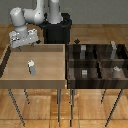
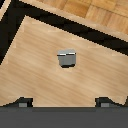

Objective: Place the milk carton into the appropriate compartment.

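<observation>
1. Legs (image 1: 60, 107) of thin metal are seen nearest, holding up two trays side by side.
2. A light wooden tray (image 1: 15, 75) is set on the exterior view's left, with low walls all round it.
3. The milk carton (image 1: 32, 67) is stood upright on the floor of this light tray, a bit toward the exterior view's left of its middle. It is small and grey with a paler top. Nothing is touching it.
4. In the wrist view the same carton (image 2: 67, 58) is seen from above, alone on the bare wood.
5. A dark tray (image 1: 98, 62) is placed on the exterior view's right, just beside the light one. It is split into several boxes by dark walls.
6. A small grey cube (image 1: 84, 73) is sat in a near box, and another small grey thing (image 1: 116, 71) is sat in the near box at the exterior view's right.
7. A taller slim box (image 1: 114, 50) is stood in a far box.
8. The gripper (image 1: 24, 44) is held in the air over the far corner of the light tray, well apart from the carton. Its fingers (image 2: 23, 103) are spread apart and nothing is held between them.
9. The robot's black base (image 1: 57, 31) is seen farthest back, on the wooden floor.
</observation>
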### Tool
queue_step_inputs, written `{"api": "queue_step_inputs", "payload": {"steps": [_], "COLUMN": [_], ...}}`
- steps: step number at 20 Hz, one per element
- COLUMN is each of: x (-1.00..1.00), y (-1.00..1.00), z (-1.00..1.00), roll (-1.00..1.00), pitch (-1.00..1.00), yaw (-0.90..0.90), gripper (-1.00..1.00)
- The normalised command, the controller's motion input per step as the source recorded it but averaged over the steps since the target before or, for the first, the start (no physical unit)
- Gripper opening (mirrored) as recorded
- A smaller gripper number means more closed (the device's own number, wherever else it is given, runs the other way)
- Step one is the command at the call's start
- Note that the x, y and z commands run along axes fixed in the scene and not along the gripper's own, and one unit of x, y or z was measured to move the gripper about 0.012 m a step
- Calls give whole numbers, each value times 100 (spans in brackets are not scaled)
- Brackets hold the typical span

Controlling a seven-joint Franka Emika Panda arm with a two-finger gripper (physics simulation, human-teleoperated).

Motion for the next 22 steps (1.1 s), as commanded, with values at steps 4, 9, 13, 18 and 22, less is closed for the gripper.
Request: {"api": "queue_step_inputs", "payload": {"steps": [4,9,13,18,22], "x": [75,40,25,-20,0], "y": [0,20,25,0,0], "z": [0,0,0,0,-25], "roll": [0,0,0,0,0], "pitch": [0,0,0,0,0], "yaw": [0,0,0,0,0], "gripper": [100,100,100,100,100]}}
